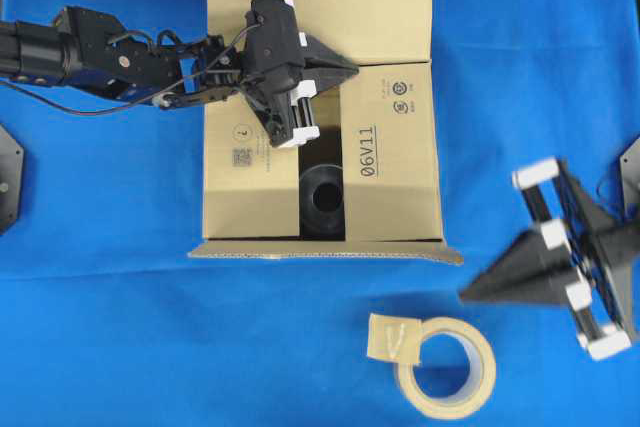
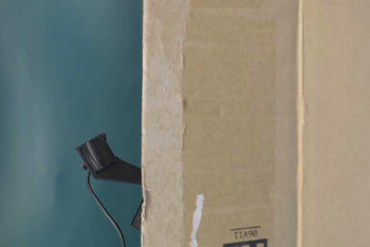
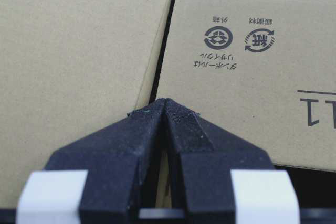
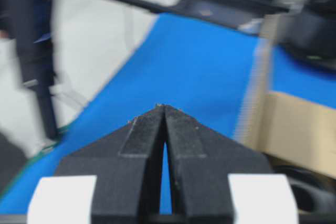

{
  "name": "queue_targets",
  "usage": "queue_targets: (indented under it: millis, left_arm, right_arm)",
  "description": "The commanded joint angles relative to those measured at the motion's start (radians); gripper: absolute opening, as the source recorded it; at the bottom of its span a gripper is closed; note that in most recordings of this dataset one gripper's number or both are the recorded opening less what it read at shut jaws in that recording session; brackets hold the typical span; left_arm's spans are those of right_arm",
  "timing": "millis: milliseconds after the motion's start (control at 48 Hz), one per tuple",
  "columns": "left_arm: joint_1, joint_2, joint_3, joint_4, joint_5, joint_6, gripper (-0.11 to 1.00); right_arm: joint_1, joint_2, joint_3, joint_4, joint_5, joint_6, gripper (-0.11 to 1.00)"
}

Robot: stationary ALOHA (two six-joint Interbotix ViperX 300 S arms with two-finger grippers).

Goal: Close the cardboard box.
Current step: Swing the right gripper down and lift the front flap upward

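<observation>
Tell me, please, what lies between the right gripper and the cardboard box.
In the overhead view, only bare blue cloth lies between the right gripper and the cardboard box. The tape roll sits nearer the camera, off that stretch.

We see the cardboard box [image 1: 390,147] in matt, rough corrugated board, a smooth blue cloth counter [image 1: 120,347], and matt black plastic hands.

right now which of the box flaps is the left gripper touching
The left gripper, shut, presses its tips where the far flap meets the flap printed 06V11. The near flap is still unfolded.
</observation>
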Motion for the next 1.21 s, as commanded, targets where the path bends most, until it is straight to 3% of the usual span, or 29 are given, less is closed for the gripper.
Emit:
queue_targets:
  millis: [0,250,542,1188]
  left_arm:
    - [-0.003,-0.021,-0.003,0.002,-0.005,-0.002,0.00]
    - [-0.005,-0.023,0.002,0.002,-0.005,-0.002,0.00]
    - [-0.006,-0.025,0.005,0.002,-0.005,-0.002,0.00]
    - [-0.014,-0.025,0.003,0.002,-0.005,-0.008,0.00]
  right_arm:
    - [0.032,0.026,-0.005,0.002,0.005,0.002,0.00]
    - [0.048,0.118,0.011,0.002,0.002,0.003,0.00]
    - [0.029,0.118,0.008,0.002,-0.012,0.000,0.00]
    - [-0.268,0.081,0.023,0.005,0.083,0.003,0.00]
